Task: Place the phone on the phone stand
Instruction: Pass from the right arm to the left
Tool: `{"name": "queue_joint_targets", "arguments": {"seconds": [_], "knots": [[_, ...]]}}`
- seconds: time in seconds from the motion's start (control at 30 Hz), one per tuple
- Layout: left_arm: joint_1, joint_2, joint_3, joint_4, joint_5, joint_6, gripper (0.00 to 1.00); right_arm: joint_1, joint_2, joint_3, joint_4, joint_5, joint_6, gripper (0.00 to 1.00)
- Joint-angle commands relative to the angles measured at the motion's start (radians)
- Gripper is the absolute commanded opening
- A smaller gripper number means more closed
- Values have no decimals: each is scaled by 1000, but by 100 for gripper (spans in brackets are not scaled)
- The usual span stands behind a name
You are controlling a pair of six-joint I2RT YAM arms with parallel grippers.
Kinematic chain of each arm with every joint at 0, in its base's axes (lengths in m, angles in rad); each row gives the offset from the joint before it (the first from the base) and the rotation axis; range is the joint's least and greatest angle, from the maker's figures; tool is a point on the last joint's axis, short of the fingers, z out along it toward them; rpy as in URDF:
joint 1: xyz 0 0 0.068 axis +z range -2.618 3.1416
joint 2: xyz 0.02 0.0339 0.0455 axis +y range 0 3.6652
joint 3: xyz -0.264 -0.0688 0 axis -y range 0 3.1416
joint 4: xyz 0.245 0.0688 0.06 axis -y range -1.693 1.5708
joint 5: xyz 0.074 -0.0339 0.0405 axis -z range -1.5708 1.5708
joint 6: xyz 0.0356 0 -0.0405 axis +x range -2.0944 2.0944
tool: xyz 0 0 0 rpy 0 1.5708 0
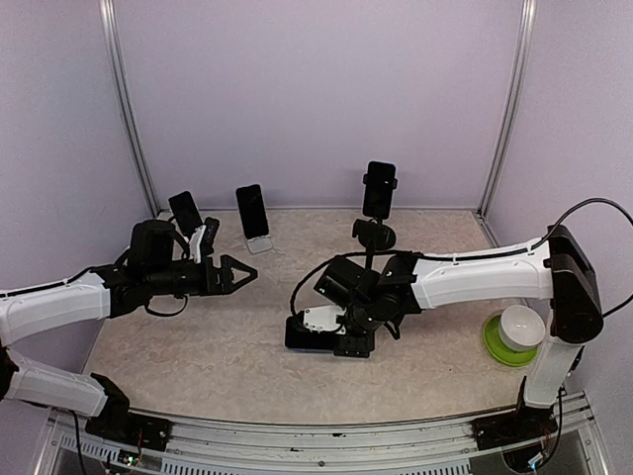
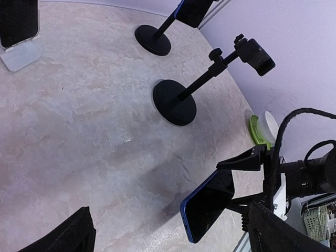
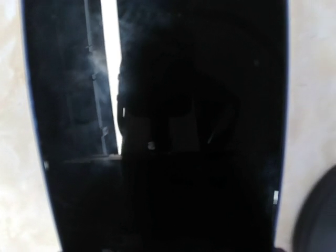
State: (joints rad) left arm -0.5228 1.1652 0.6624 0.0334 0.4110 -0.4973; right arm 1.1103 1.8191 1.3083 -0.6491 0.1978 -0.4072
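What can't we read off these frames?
- Right pincer: it is unclear whether it is open or shut. The dark phone screen fills the right wrist view, and in the top view the wrist covers the fingers.
- Empty stand: in the top view it is largely hidden behind the right arm.
- Far phone: cut off by the top edge of the left wrist view.

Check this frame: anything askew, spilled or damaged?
Nothing looks damaged or spilled. Only the phone is askew: it is tilted, one end raised off the table, gripped by the right claw. The empty stand has a slanted stem, which looks like its normal pose.
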Motion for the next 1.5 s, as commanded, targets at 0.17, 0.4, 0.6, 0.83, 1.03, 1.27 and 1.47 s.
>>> {"name": "queue_joint_targets", "arguments": {"seconds": [0.17, 0.4, 0.6, 0.83, 1.03, 1.27, 1.47], "knots": [[-57, 59, 3, 57, 114, 4, 99, 48, -127, -55, 162, 110, -63, 45], [-105, 105, 17, 78, 181, 19, 96, 83, -157, -69, 208, 168, -94, 45], [-120, 134, 19, 95, 235, 26, 89, 109, -187, -89, 262, 197, -131, 45], [-146, 171, 20, 114, 283, 25, 77, 129, -194, -93, 289, 212, -168, 45], [-176, 184, 28, 117, 308, 34, 60, 138, -182, -89, 283, 225, -176, 45], [-192, 209, 45, 99, 311, 38, 26, 147, -180, -90, 280, 235, -180, 46], [-209, 228, 57, 98, 314, 36, 0, 153, -174, -93, 279, 259, -182, 46]]}}
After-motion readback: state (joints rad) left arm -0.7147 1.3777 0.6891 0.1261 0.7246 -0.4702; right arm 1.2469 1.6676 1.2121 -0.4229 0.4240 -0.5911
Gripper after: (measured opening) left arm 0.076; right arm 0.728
